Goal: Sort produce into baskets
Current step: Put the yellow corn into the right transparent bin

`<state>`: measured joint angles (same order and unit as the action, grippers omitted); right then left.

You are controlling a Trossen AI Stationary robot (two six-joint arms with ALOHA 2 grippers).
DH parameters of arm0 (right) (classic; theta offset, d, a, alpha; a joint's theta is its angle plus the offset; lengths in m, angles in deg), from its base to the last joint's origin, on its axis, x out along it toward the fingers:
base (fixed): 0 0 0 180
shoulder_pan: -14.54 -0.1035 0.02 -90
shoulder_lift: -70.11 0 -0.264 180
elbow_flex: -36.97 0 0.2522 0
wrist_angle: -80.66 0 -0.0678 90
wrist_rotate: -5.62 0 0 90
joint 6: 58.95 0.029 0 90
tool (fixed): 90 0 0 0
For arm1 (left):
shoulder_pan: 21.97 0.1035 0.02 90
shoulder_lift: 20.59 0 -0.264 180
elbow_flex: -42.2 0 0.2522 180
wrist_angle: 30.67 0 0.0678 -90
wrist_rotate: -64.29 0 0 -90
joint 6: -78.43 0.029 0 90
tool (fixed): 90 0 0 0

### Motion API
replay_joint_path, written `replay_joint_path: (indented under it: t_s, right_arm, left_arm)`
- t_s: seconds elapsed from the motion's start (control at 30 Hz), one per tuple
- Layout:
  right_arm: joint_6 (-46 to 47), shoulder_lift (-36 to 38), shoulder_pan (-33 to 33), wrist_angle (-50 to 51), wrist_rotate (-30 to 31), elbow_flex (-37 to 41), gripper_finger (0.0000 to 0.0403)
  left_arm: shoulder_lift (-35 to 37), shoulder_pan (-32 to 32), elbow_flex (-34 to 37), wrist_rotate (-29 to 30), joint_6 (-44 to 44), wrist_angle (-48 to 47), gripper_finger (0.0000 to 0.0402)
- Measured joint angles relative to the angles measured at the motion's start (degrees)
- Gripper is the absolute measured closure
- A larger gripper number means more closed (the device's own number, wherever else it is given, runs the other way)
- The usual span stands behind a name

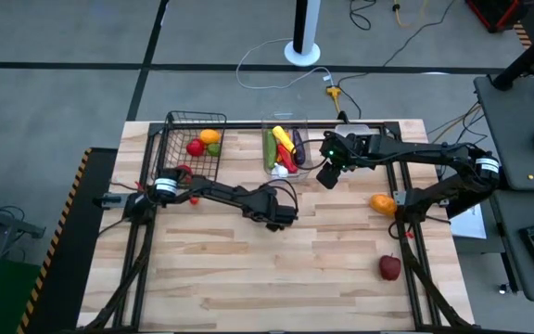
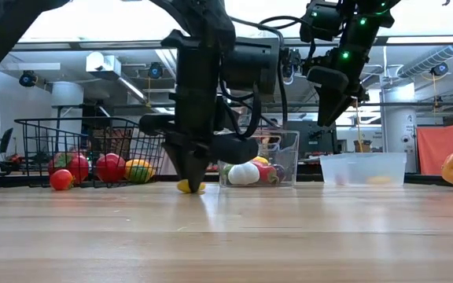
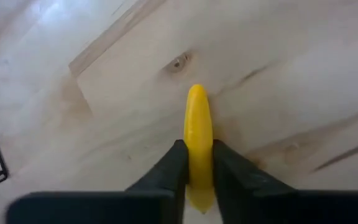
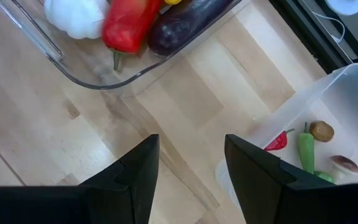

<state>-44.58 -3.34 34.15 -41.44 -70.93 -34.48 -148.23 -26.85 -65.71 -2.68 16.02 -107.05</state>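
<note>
Two dark fingers [image 3: 166, 174] of the left gripper [image 1: 281, 215] clenched on a small yellow pepper [image 3: 197, 118], one on each side, near the middle of the bench [image 1: 248, 288]. Taken across the narrow width, probably because so slim and smooth a piece offers no other sure hold from above. Not lifted yet: seen in the low view touching the wood just under the fingertips. Behind it, at the far edge, a black wire basket [image 1: 170, 139] with round pieces inside, red, orange and green. Beside that, a taller clear bin [image 1: 269, 125] with long pieces: green cucumber, purple eggplant, red pepper, also white garlic. Judging from this order, most likely meant for the shallow clear bin, since small like the chilies there. Farther along, a shallow clear bin [image 4: 347, 87] with small things, among them a red chili and a green one. Above the gap between the two clear bins, the right gripper [image 4: 191, 162], released and empty, hanging well over the bench, seemingly waiting so as not to cross the other arm. Left on the wood on the right side: an orange pepper [image 1: 383, 202] and, nearer the front edge, a red apple [image 1: 390, 267]. Worth watching: slipping of the glossy pepper between the fingers during the lift.
</note>
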Motion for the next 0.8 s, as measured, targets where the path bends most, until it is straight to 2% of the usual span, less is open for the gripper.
replay_joint_path:
  t_s: [0.1,0.27,0.4,0.57,0.67,0.8]
  right_arm:
    - [0.0,0.0,0.0,0.0,0.0,0.0,0.0227]
    - [-1.4,0.0,-0.3,-0.1,-0.2,0.0,0.0227]
    - [-1.4,0.1,-3.0,-1.7,-0.4,0.2,0.0227]
    - [-2.2,1.7,-10.0,-9.7,-0.4,0.6,0.0227]
    - [-3.6,2.4,-15.0,-17.3,-0.4,1.2,0.0227]
    - [-8.3,2.6,-22.2,-32.2,-0.4,3.8,0.0227]
  left_arm:
    - [0.0,-0.5,0.0,0.3,2.3,0.0,0.0387]
    - [2.3,-3.4,0.1,2.9,9.1,0.2,0.0379]
    - [7.1,-6.4,0.1,9.1,13.8,0.6,0.0392]
    - [14.7,-10.4,0.6,17.7,20.6,1.7,0.0395]
    - [20.3,-13.1,3.5,20.5,26.3,7.7,0.0397]
    - [27.8,-16.5,11.7,21.9,33.5,22.3,0.0397]
